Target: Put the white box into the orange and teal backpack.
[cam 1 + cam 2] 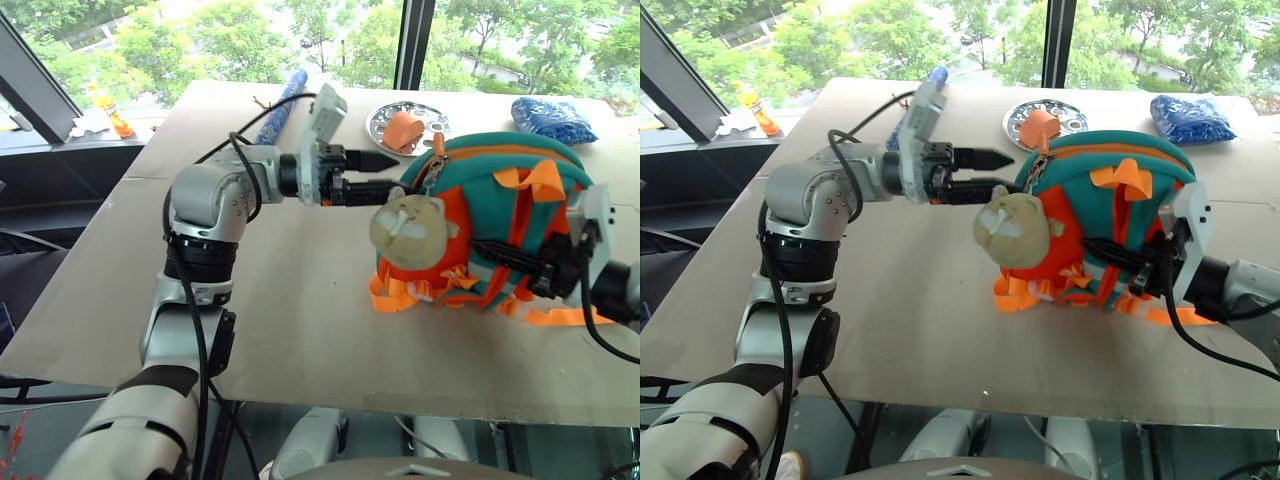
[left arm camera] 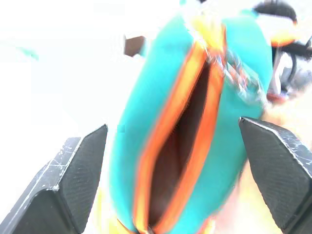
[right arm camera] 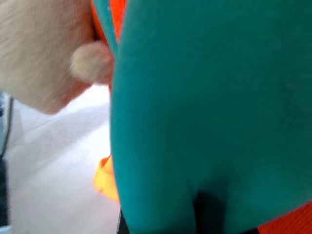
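Behind glass, green trees; up front, a beige table (image 1: 300, 310) carrying the whole job. Standing upright toward its right side: backpack (image 1: 480, 170), teal over orange, plush head (image 1: 410, 232) hanging on the front, orange straps spilling at the base. Farther back: metal plate (image 1: 430, 112) with something orange on it, blue pouch (image 1: 553, 118), blue roll (image 1: 283, 103).

Left gripper (image 1: 395, 173) level, aimed sideways at the backpack's top edge, just beside the zip, touching nothing. Fingers (image 2: 78, 165) wide apart and empty, framing the zip mouth (image 2: 185, 141) in the left wrist view: orange-lined slit gaping, dark inside.

Right gripper (image 1: 490, 252) at the backpack's far side, fingers together, seemingly pinching teal fabric and steadying the bag; teal cloth pressed close in the right wrist view.

Box: nowhere on the table top. Judged already down inside the backpack, hidden in the dark of the slit; cannot confirm from these views.

Step in hand, as a judgement: release at the mouth, insertion done or all but done. Next move calls for drawing the left gripper clear along its own line without snagging the zip pull or the plush head, keeping the right-side pinch until the bag stands steady, then letting go gently so as not to tip it.

No brand, label or readable writing anywhere.
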You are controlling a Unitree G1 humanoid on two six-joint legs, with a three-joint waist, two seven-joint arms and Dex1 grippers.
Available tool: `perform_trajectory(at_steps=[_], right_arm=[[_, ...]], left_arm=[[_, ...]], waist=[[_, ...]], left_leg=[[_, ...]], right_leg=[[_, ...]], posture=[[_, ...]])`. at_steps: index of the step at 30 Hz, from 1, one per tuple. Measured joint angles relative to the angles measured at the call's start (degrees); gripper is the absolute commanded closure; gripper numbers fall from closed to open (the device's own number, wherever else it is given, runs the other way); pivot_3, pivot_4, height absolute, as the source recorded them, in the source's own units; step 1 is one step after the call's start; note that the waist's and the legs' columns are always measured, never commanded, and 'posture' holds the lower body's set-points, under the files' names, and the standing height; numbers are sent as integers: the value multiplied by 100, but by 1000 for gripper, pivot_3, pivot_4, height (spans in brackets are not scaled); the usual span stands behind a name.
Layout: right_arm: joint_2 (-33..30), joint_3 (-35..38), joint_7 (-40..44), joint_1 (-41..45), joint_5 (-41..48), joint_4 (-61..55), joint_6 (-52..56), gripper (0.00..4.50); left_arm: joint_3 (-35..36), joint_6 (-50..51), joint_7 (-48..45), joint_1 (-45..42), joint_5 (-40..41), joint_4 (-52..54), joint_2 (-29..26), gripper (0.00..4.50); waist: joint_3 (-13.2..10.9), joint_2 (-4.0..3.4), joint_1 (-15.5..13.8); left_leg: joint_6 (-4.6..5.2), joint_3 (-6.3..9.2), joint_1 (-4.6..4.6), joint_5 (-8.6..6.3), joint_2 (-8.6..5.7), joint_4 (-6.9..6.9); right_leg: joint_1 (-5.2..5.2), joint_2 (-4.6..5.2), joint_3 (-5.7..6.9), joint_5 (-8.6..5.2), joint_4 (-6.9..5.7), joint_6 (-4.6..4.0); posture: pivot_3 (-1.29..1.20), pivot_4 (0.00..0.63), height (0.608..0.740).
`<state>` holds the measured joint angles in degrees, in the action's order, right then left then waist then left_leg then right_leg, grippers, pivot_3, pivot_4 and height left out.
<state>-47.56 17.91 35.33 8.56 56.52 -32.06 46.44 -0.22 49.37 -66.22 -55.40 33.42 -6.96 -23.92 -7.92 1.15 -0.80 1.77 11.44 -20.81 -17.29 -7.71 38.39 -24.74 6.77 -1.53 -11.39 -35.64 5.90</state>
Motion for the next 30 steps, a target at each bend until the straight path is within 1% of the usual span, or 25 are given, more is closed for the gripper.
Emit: perform_trajectory(at_steps=[2,4,5,7,9,12,13,15,16,19,20,21,23,24,25,30], right_arm=[[62,-161,-34,215,-153,140,-37,4500],[106,-251,-41,356,-250,225,-41,4500],[148,-360,-46,500,-344,308,-48,4500],[214,-437,-61,616,-443,391,-53,4500],[298,-552,-72,749,-533,457,-53,4500],[326,-621,-67,810,-606,503,-53,4500],[336,-624,-59,817,-622,504,-50,4500],[359,-627,-48,822,-624,500,-47,4500],[360,-627,-46,822,-623,500,-45,4500],[360,-622,-59,821,-614,483,-29,4500],[360,-621,-71,821,-610,472,-25,4500],[360,-621,-78,819,-608,459,-23,4500],[361,-620,-106,820,-622,453,-22,4500],[362,-618,-126,820,-631,455,-22,4500],[367,-614,-174,823,-648,460,-23,4500],[529,-598,-571,1208,-1030,905,-85,4500]], left_arm=[[251,354,-7,-23,331,-27,-209,66],[269,688,-169,-7,532,-11,-568,66],[251,998,-309,98,731,179,-846,66],[230,1316,-403,282,966,474,-967,66],[170,1621,-335,544,1202,922,-925,66],[-108,1613,60,724,1143,1340,-706,66],[-309,1485,395,792,951,1465,-489,317],[-527,1375,672,875,810,1485,-307,852],[-570,1355,729,881,781,1485,-266,1190],[-561,1223,904,880,767,1480,-146,1883],[-520,1220,920,881,792,1472,-133,2462],[-471,1220,926,881,810,1465,-140,2684],[-396,1206,916,893,887,1459,-162,3769],[-345,1194,910,916,916,1458,-170,4043],[-251,1163,906,959,954,1445,-175,4423],[-76,290,853,1114,645,1176,-420,4467]], waist=[[0,0,29],[0,-1,52],[0,-1,76],[0,-1,73],[0,-1,53],[0,-1,4],[0,-1,-3],[0,-1,7],[0,-1,16],[0,-1,17],[0,-1,13],[0,-1,13],[0,-1,10],[0,-1,11],[0,-1,13],[0,-2,9]], left_leg=[[-1,-1,1,0,1,-4],[-2,-3,1,-1,1,-6],[-2,-6,1,-1,1,-5],[-1,-4,-1,-1,-1,-3],[-1,-1,-1,-1,-1,-1],[-2,-1,2,-1,0,-1],[-2,-3,4,-1,0,-1],[-2,-9,4,-1,0,-1],[-2,-10,4,-1,0,-2],[-3,-10,4,-1,2,-5],[-2,-10,3,-1,1,-4],[-2,-11,3,-1,1,-4],[-2,-10,3,-1,1,-4],[-3,-10,4,-1,1,-4],[-2,-10,4,-1,1,-4],[-3,-15,6,-1,1,-3]], right_leg=[[-6,-2,-2,0,-5,0],[-8,-2,-2,0,-7,0],[-7,0,0,0,-7,0],[-6,3,3,0,-3,0],[-3,4,5,0,-3,0],[-3,3,7,0,-6,-1],[-1,3,5,0,-6,-2],[-2,3,1,1,-6,-2],[-3,2,-1,1,-7,-2],[-6,1,-1,0,-7,-2],[-6,1,-2,0,-6,-2],[-6,2,-2,0,-6,-2],[-6,2,-1,0,-6,-2],[-6,2,-1,0,-6,-2],[-6,1,-1,0,-6,-2],[-6,1,-4,1,-8,-3]], posture=[[0,150,731],[0,150,731],[0,150,731],[0,150,731],[0,150,731],[0,150,731],[0,150,731],[0,150,731],[0,150,731],[0,150,731],[0,150,731],[0,150,731],[0,150,731],[0,150,731],[0,150,731],[0,150,731]])
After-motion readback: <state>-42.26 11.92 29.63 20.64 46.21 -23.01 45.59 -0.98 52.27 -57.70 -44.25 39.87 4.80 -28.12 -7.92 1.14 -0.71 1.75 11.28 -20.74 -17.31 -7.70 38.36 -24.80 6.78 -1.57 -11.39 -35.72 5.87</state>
